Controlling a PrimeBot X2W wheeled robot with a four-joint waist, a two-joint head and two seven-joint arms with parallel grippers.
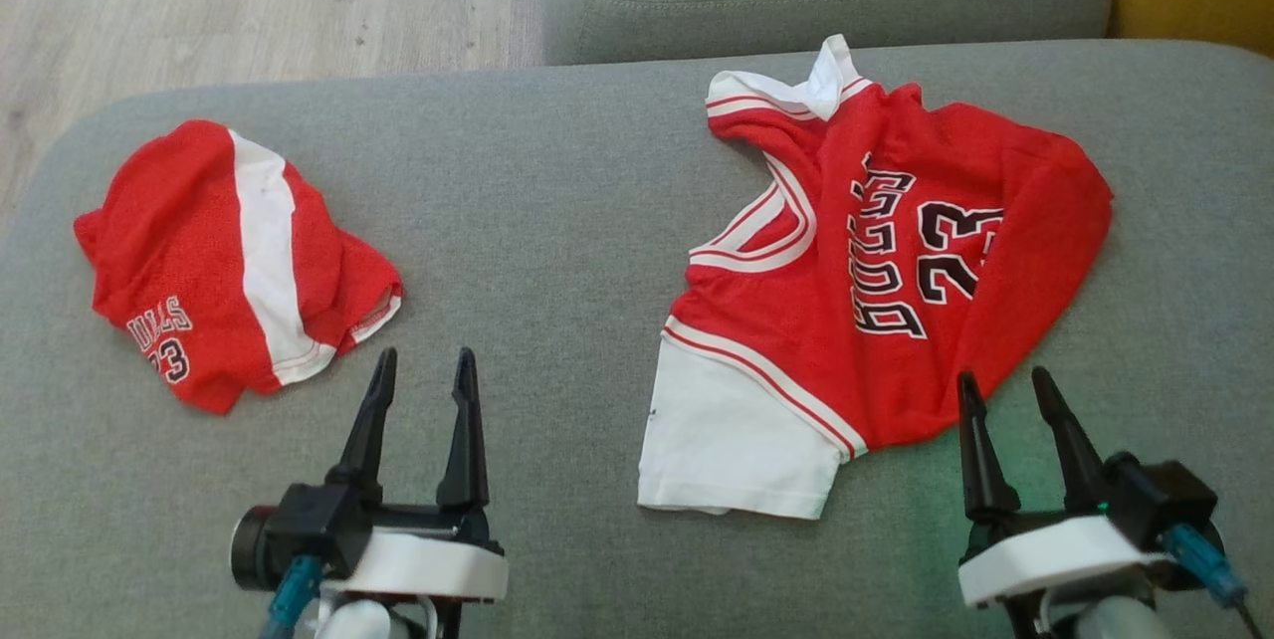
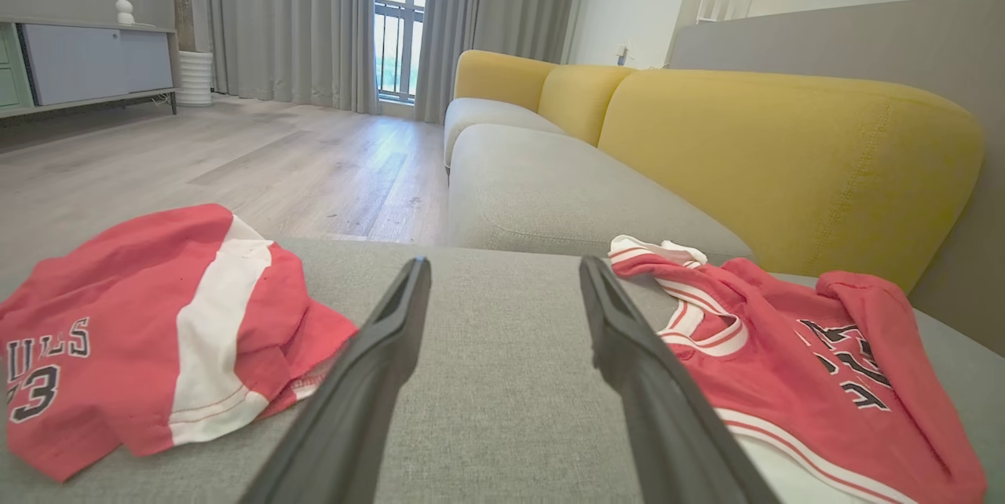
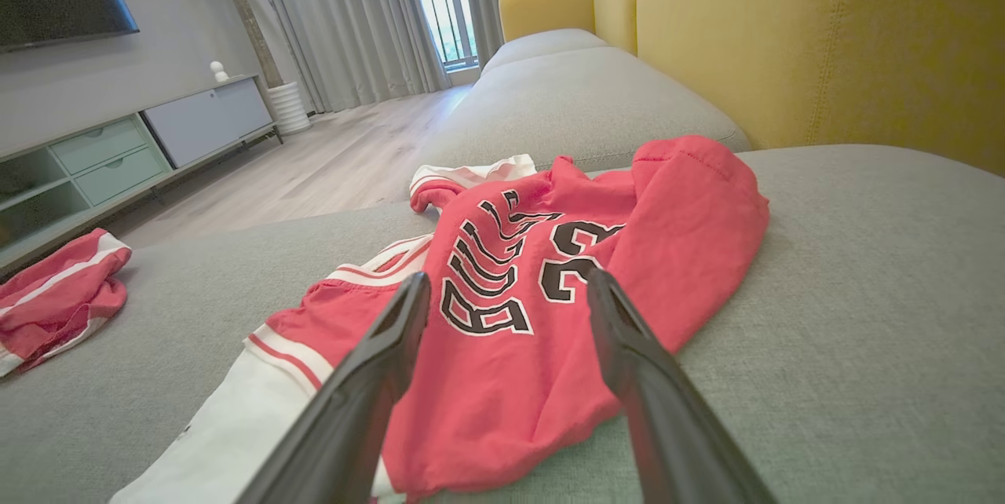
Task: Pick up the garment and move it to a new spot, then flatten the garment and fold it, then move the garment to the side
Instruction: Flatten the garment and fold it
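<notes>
left pincer (image 1: 425,355) released, fingers forward over sofa (image 1: 557,221); right pincer (image 1: 1005,373) released, near jersey (image 1: 876,251)

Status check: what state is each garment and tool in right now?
Jersey: rumpled, partly spread, lying loose on the grey cushion.
Small red garment: bunched in a heap, lying loose.
Left tool: open, empty.
Right tool: open, empty, tips at the jersey's near edge.
</notes>
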